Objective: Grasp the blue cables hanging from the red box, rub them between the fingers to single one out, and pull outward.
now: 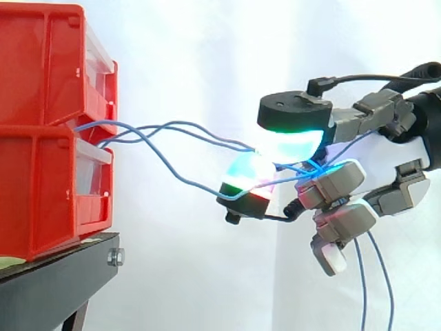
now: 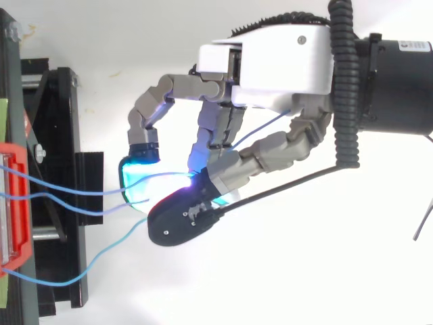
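Curtain: a white curtain hangs behind all the work.
Stand: a black stand at the left of the side view carries the bins on its top.
Bins: two red bins are stacked one on the other, their clear drawer fronts facing the hand.
Hand: the hand comes in from the right of the side view and sits well apart from the bins, level with the seam between them. Its fingers are curled. Two glowing fingertips, the upper one cyan-green and the lower one green and red, meet and pinch the cables between them. The remaining fingers curl below and behind this pinch.
Cables: the blue cables leave the bins at the seam above the lower drawer. They spread into several sagging strands across the open gap before the curtain, then gather at the pinch.
Loose ends: two strands pass behind the lower fingers and hang down below the hand.
Nut: a small metal nut sits on the stand's corner under the lower bin.
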`<state>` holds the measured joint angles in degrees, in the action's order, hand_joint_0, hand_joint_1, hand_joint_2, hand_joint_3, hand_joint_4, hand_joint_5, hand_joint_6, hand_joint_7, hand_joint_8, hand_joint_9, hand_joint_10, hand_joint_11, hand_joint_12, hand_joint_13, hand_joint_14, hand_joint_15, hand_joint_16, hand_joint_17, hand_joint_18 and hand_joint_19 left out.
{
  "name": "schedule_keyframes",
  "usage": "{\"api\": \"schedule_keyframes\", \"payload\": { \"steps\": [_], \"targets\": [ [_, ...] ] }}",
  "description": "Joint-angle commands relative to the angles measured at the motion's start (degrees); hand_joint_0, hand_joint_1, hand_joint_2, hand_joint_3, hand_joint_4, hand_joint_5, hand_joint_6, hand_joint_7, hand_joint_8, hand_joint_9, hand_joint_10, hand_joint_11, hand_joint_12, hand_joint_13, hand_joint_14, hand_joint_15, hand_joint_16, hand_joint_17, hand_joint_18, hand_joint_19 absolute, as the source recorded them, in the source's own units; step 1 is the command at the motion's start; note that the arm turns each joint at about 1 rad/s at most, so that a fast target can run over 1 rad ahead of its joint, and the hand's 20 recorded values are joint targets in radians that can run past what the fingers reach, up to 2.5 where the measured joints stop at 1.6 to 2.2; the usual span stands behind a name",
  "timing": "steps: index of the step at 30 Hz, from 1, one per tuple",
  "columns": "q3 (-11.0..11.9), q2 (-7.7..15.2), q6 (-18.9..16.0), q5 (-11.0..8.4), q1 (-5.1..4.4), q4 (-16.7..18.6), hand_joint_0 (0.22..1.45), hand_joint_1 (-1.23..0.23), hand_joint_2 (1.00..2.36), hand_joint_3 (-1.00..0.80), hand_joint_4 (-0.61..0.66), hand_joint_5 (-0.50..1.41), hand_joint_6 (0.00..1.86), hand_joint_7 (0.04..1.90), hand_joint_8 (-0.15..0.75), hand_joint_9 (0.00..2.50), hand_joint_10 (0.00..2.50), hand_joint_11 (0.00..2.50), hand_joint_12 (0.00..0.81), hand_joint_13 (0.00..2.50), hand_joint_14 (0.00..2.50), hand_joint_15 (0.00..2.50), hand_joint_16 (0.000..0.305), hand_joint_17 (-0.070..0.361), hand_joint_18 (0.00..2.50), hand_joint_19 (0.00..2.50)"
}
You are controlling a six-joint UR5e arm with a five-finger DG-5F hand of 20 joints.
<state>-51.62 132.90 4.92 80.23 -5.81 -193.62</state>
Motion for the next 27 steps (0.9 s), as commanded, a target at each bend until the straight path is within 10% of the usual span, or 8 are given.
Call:
{"api": "schedule_keyframes", "payload": {
  "steps": [1, 27],
  "targets": [
    [0.0, 0.0, 0.0, 0.01, 0.01, 0.0, 0.74, -0.91, 1.01, -0.34, -0.12, -0.17, 0.91, 0.98, 0.237, 1.32, 0.02, 1.41, 0.335, 1.27, 0.03, 0.97, 0.051, 0.114, 0.92, 0.65],
    [1.5, 0.0, 0.8, 0.01, 0.18, -2.2, 0.49, -0.63, 1.00, -0.50, 0.06, -0.16, 0.88, 0.89, 0.269, 1.37, 0.01, 1.39, 0.372, 1.29, 0.03, 0.98, 0.059, 0.133, 0.93, 0.69]
  ]
}}
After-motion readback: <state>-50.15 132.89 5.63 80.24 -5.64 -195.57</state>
